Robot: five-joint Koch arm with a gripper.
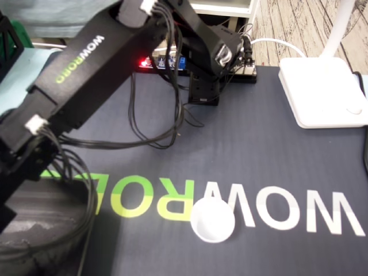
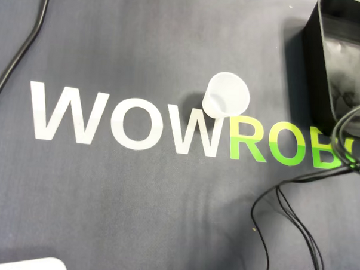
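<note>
A small white cup (image 1: 213, 220) stands upright on the dark mat, on the white W of the printed lettering; in the overhead view the cup (image 2: 225, 95) sits just above the lettering. The black arm (image 1: 86, 63) labelled WOWROBO reaches from its base (image 1: 204, 86) at the back down to the left edge of the fixed view. Its gripper (image 1: 8, 184) is a dark shape at that edge, over a black tray, far left of the cup. The jaws cannot be made out. The overhead view shows no gripper.
A black tray (image 2: 323, 87) stands right of the cup in the overhead view, with arm cables (image 2: 296, 218) looping over the mat below it. A white lamp base (image 1: 322, 92) sits at the back right of the fixed view. A controller board with a red light (image 1: 164, 62) lies beside the base.
</note>
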